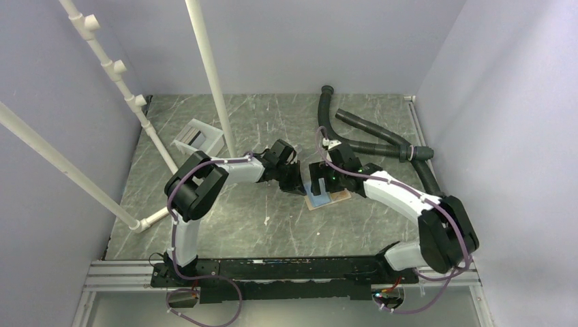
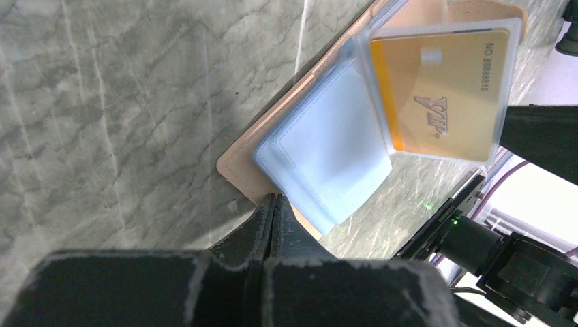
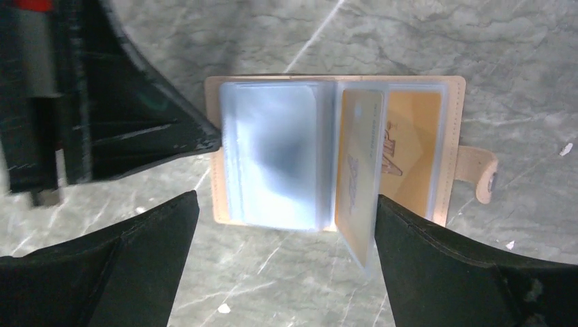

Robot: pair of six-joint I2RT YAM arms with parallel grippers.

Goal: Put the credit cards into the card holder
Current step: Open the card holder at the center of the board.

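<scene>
The card holder (image 1: pixel 327 195) lies open on the bench (image 1: pixel 259 225), in the middle, between the two arms. The left gripper (image 2: pixel 271 204) has its jaws pressed together, and its tip touches the edge of the holder. The right gripper (image 3: pixel 286 204) hangs over the holder with its jaws spread wide, holding nothing. A gold card (image 2: pixel 443 95) sits in a clear pocket, and one clear page stands half up.

I think the step is letting go of that card. To do it well, the right arm should lift straight up, so no jaw bumps the standing page. The left tip should press down, so the holder does not slide. Then check the card is all the way in.
</scene>
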